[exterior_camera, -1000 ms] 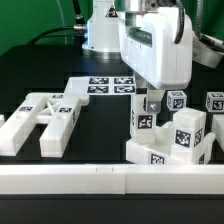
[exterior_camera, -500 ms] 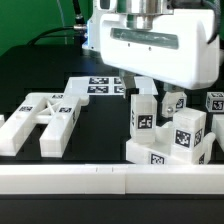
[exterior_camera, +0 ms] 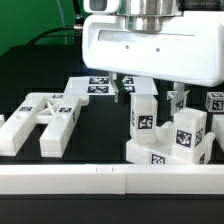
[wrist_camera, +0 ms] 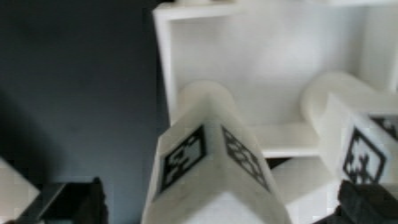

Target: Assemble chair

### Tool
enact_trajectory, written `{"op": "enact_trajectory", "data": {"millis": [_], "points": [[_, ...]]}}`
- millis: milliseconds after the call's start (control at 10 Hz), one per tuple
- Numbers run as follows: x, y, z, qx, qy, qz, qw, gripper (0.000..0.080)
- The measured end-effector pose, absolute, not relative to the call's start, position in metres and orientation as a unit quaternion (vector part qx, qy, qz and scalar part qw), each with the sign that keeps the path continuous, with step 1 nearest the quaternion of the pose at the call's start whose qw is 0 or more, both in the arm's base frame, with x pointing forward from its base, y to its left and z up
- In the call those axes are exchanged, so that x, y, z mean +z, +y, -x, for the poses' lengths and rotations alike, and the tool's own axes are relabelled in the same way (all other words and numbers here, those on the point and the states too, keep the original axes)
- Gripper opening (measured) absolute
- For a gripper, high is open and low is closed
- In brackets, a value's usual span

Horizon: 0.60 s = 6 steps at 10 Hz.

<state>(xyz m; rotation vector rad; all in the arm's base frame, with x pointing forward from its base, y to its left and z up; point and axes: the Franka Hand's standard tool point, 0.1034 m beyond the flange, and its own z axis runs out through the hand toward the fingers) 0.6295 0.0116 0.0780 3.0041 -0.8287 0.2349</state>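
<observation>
The claw (exterior_camera: 150, 92) hangs spread wide at the upper middle of the exterior view. Its dark fingers (exterior_camera: 122, 88) stand on either side of the upright leg (exterior_camera: 143, 116) and hold nothing. That leg and a second leg (exterior_camera: 189, 131) rise from the seat block (exterior_camera: 160, 153) at lower right. The H-shaped chair piece (exterior_camera: 40, 122) lies on the black tabletop (exterior_camera: 100, 140) at lower left, well apart.

The chair pieces (exterior_camera: 45, 125) are smooth, matt white plastic. The robot's casing (exterior_camera: 150, 45) is glossier white plastic. The table (exterior_camera: 100, 125) is matt black.
</observation>
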Motion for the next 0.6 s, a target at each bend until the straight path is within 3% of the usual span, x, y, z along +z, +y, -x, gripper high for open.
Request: {"op": "enact_trajectory", "data": {"millis": [600], "points": [[0.0799, 0.0076, -0.6316, 0.072, -0.021, -0.996, 0.043, 0.0649]]}}
